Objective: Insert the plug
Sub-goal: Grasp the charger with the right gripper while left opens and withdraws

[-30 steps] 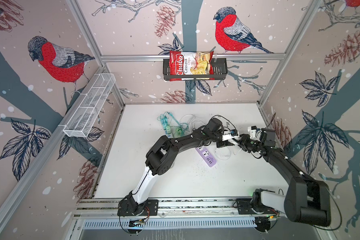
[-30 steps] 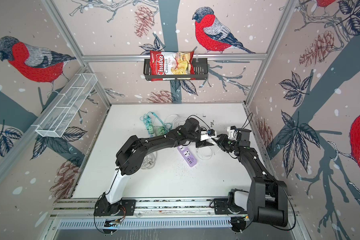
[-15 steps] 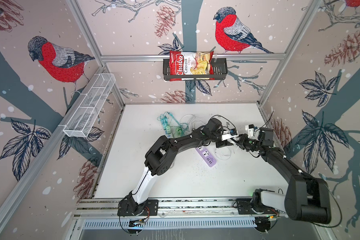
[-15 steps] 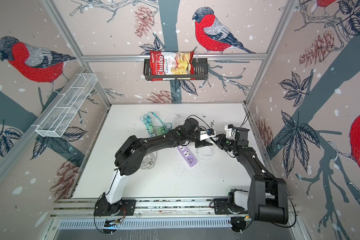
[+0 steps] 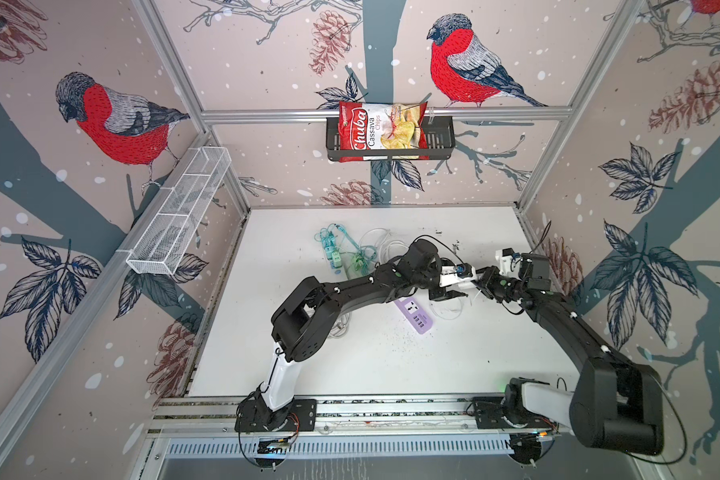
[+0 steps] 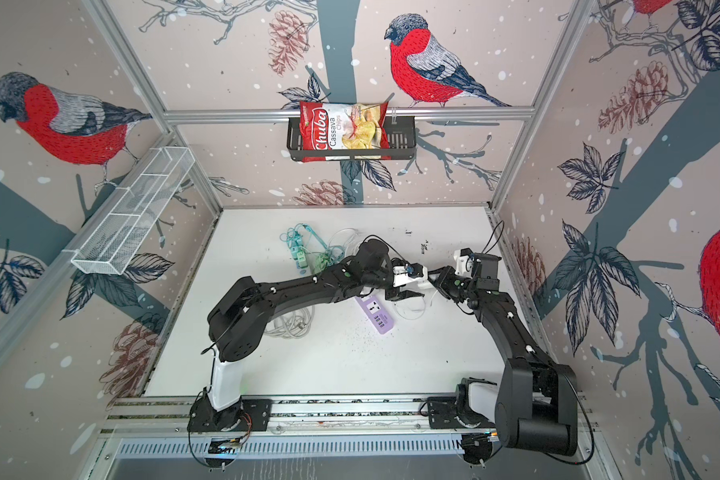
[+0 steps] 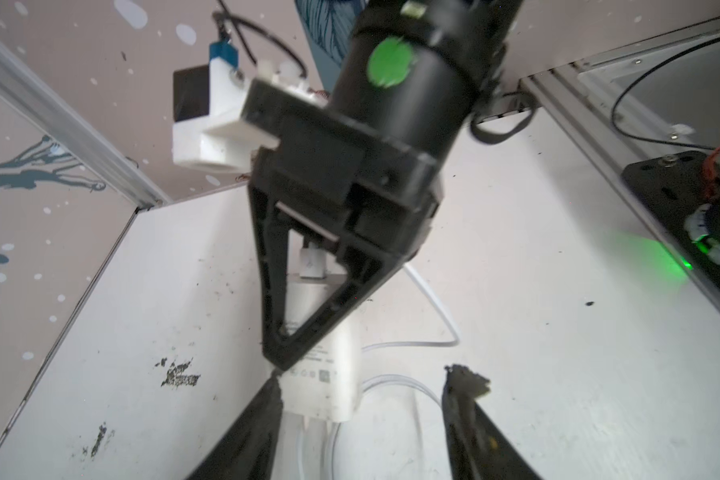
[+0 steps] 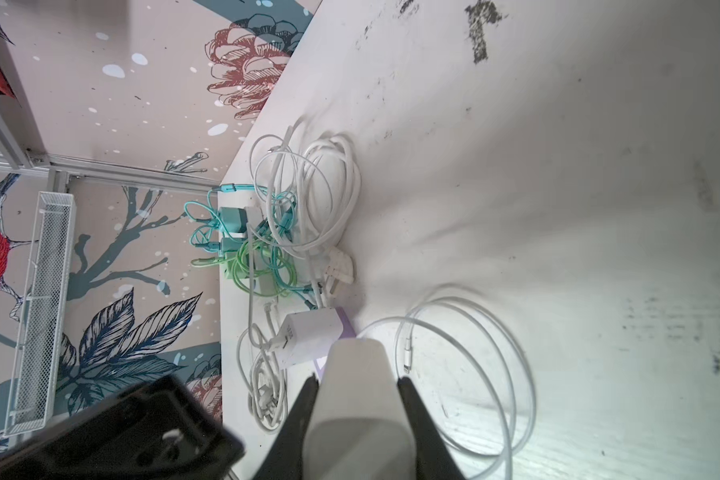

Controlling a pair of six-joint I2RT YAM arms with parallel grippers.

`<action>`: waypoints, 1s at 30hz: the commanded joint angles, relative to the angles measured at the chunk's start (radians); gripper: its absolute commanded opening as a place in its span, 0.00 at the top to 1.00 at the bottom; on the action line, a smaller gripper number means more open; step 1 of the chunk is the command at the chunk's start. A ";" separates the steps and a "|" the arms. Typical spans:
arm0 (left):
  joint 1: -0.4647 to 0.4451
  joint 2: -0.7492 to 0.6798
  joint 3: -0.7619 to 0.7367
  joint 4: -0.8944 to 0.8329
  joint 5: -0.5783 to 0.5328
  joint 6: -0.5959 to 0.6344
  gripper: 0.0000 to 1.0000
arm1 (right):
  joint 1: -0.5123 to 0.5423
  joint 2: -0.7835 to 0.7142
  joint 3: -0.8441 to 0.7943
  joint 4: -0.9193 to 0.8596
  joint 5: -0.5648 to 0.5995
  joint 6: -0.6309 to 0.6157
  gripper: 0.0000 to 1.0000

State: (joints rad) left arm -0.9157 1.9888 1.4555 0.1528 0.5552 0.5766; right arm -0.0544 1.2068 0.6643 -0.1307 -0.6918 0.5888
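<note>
Lilac plastic, the power strip (image 5: 412, 316) is lying loose near the middle of the table (image 5: 350, 374), one socket facing up. Its 11 o'clock end is running in under the left arm (image 5: 350, 291) in a top view. At its 3 o'clock a slack white cable loop (image 5: 445, 311) is resting on the table. Up at about 2 o'clock the right gripper (image 8: 356, 386) is pinching the white plug (image 7: 325, 374) clear of the table. The left gripper (image 7: 364, 386) is standing spread, one finger (image 7: 267, 415) just beside the plug's edge; whether it is touching I cannot tell. Farther off, toward 11 o'clock, teal and green cables (image 5: 341, 257) are lying tangled.

That near finger is looking like the likeliest trouble: pulling away crooked, it could be knocking the plug askew in the pinch. The loop, trailing from the plug, may be tugging it during the carry. The strip, with nothing bracing it, may be sliding under a press.
</note>
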 commanded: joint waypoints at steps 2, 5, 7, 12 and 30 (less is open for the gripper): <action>0.001 -0.058 -0.035 0.031 0.025 0.036 0.37 | -0.010 -0.009 0.031 -0.037 0.011 -0.060 1.00; 0.005 -0.111 -0.065 0.017 -0.063 0.039 0.39 | -0.003 -0.013 0.063 -0.089 -0.008 -0.117 1.00; 0.013 -0.163 -0.118 0.030 -0.139 0.025 0.41 | 0.018 -0.018 0.072 -0.097 -0.010 -0.128 1.00; 0.021 -0.328 -0.356 0.208 -0.474 -0.122 0.40 | 0.122 -0.012 0.136 -0.200 0.044 -0.181 1.00; 0.057 -0.535 -0.761 0.302 -0.687 -0.382 0.41 | 0.466 0.430 0.722 -0.894 1.265 -0.067 1.00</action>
State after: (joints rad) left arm -0.8616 1.4639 0.6960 0.3851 -0.1101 0.2241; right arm 0.4122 1.6367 1.3487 -0.9215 0.3649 0.4633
